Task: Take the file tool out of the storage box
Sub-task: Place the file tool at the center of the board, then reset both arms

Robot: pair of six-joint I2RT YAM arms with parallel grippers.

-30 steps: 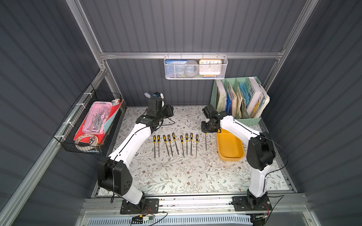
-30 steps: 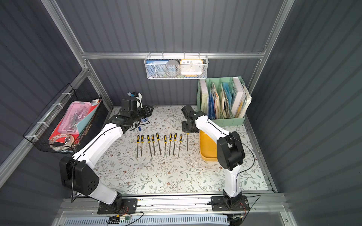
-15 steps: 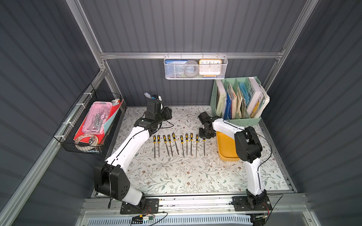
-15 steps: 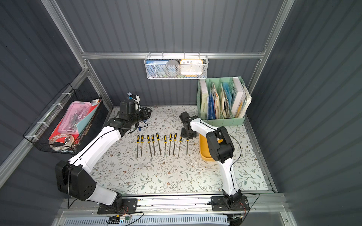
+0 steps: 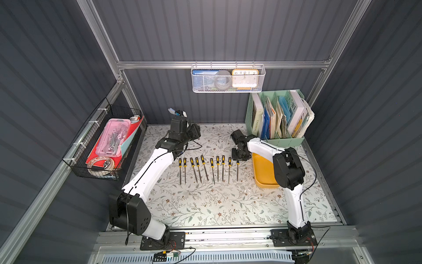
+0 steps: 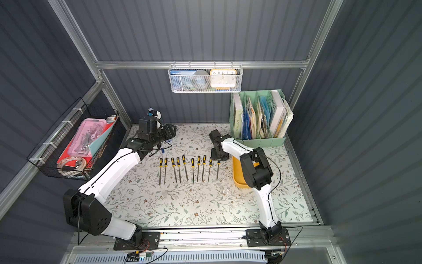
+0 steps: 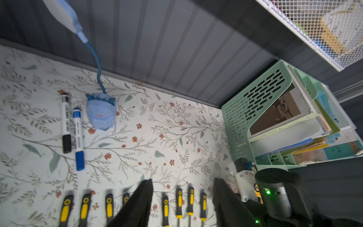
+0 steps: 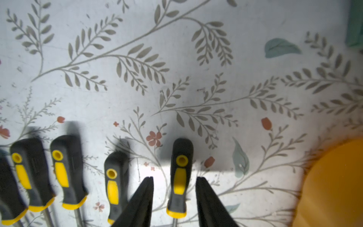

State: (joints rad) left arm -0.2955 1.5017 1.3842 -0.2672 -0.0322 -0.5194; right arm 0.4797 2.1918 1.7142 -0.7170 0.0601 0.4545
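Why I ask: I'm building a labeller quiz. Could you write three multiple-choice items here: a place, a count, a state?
1. Where is the storage box?
A) at the end of the files nearest the right gripper
B) amid the files
C) at their opposite end
2. How many files lie on the mat?
A) six
B) ten
C) fourteen
3. The right gripper is:
A) shut on a file
B) shut, empty
C) open astride the end file

A: the box lies beside the end file.
B: ten handles show in both top views.
C: gaps show either side of its handle.
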